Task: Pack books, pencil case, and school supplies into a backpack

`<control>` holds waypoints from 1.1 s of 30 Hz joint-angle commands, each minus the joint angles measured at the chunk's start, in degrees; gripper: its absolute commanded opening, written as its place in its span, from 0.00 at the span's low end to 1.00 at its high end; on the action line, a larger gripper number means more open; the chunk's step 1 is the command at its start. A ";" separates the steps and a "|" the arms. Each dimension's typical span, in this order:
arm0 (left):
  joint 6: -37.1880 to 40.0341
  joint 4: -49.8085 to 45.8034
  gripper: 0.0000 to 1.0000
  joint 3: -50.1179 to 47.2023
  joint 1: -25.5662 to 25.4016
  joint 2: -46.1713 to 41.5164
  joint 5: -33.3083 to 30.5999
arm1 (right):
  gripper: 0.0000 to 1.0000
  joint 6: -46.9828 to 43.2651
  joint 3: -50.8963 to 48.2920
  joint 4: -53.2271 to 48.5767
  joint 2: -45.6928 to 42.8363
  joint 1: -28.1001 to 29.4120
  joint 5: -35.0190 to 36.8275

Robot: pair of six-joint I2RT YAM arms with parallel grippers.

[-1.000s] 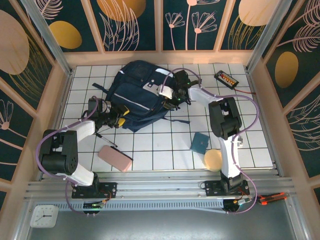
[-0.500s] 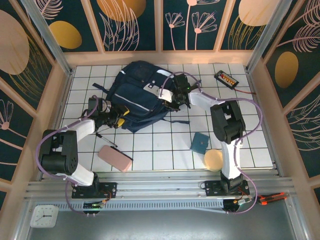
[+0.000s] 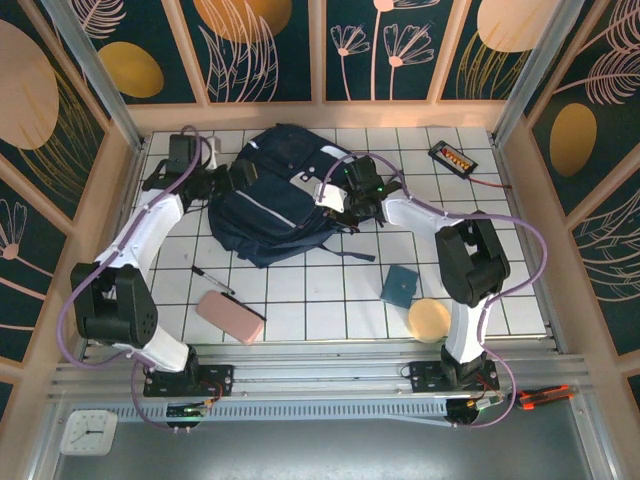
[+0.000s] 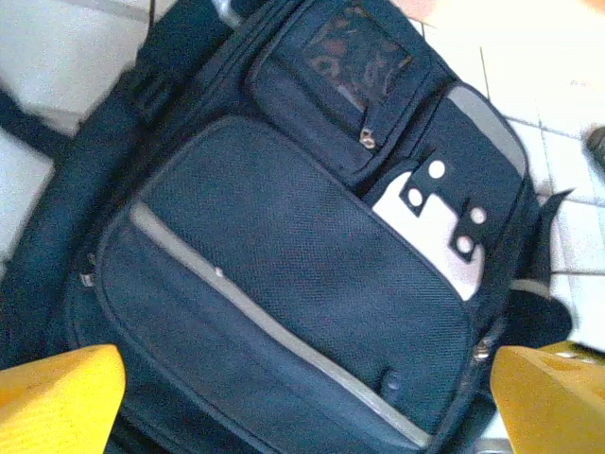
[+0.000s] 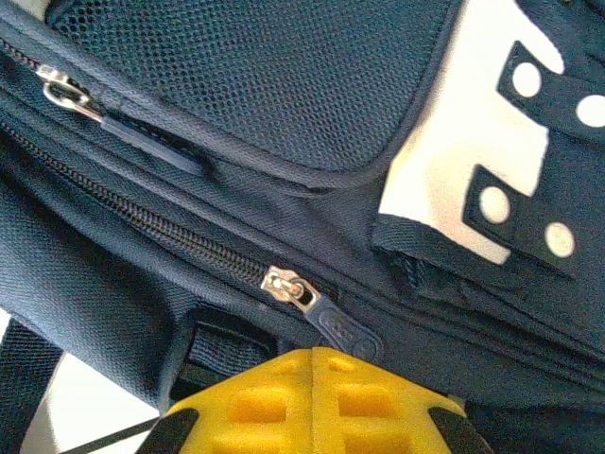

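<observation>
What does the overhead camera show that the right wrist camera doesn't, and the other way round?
Overhead: the pink pencil case, black pen, teal pad and tan disc lying on the table. Right wrist: a close look at a metal zip slider, its pull tab reaching the tips of the shut right gripper. Both: the navy backpack and its white patch.

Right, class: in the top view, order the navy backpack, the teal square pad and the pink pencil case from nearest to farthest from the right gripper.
1. Large navy-blue fabric backpack, directly at the right gripper.
2. Small teal square pad, nearer the arm bases, on the right.
3. Pale pink oblong pencil case, near the front edge, on the left.
</observation>
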 commanded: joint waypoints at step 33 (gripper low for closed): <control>82.48 22.52 0.86 -25.45 -10.51 0.59 -5.69 | 0.00 5.65 -2.59 3.62 -2.01 -1.44 -5.00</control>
